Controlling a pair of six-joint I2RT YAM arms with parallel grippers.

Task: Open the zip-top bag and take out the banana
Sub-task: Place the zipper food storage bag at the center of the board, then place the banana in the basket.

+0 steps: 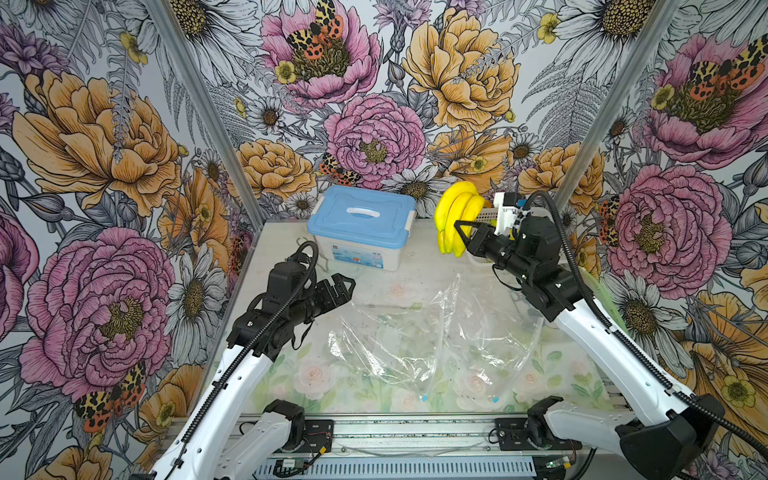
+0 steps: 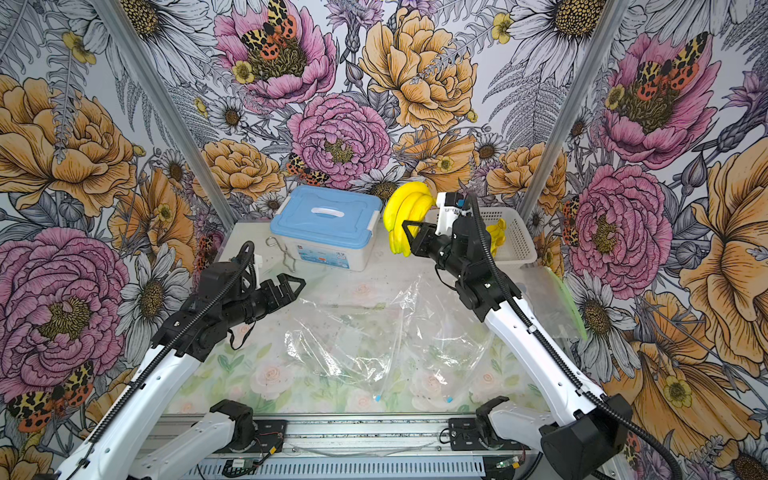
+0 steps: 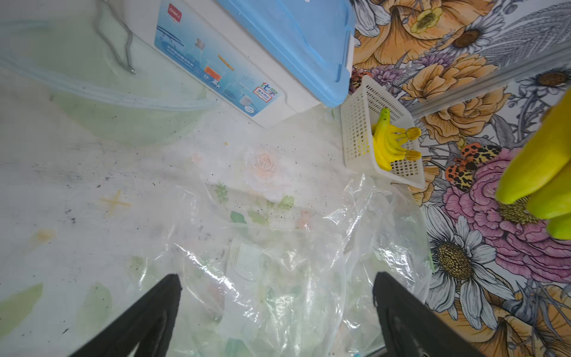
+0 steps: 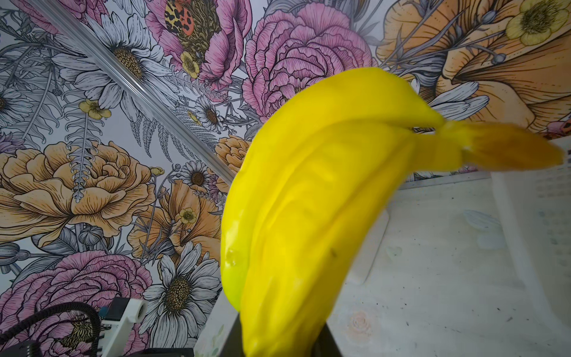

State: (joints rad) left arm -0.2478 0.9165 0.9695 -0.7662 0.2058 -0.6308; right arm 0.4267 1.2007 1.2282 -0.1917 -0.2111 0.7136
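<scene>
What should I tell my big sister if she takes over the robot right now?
The left gripper is open and empty, hovering over the far-left edge of the zip-top bag.
The right gripper is shut on the banana bunch, held up in the air beside the white basket.
The bag lies crumpled and empty on the table.
Done: the banana is out of the bag.
Left: probably just setting it down. The basket, which already holds a smaller bunch, looks a likely spot.

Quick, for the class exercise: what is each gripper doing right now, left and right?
Left gripper: open, holding nothing.
Right gripper: closed on the banana bunch, which it holds clear of the table.
</scene>
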